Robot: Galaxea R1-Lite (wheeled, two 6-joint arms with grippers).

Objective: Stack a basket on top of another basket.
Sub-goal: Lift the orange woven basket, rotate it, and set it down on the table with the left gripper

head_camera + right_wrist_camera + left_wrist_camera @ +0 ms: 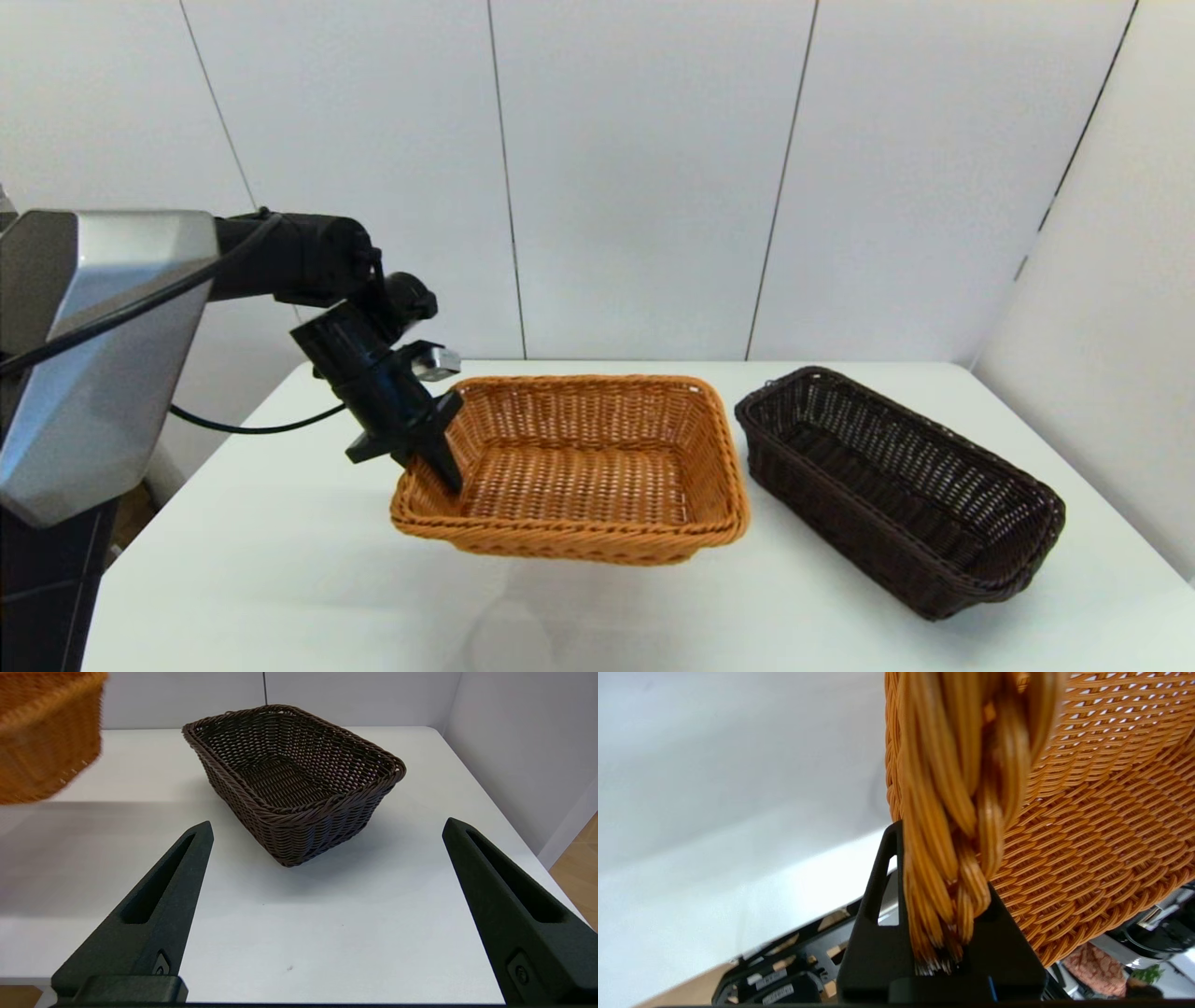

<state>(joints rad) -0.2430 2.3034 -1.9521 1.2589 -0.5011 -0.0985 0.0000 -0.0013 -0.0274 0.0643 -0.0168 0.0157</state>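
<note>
Above the desk point(280, 560), our left gripper point(439, 448) clamps its fingers on the orange basket point(579, 467) rim, lifting it for stacking; the dark basket point(896, 485) waits beside, right gripper point(327, 905) spread.

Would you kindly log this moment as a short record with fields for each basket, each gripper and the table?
orange-tan basket: lifted off the table, tilted, held by its left rim
dark brown basket: resting on the table, to the right of the orange-tan one, apart from it
left gripper: shut on the orange-tan basket's braided rim
right gripper: open, low before the dark brown basket, holding nothing
table: white
</note>
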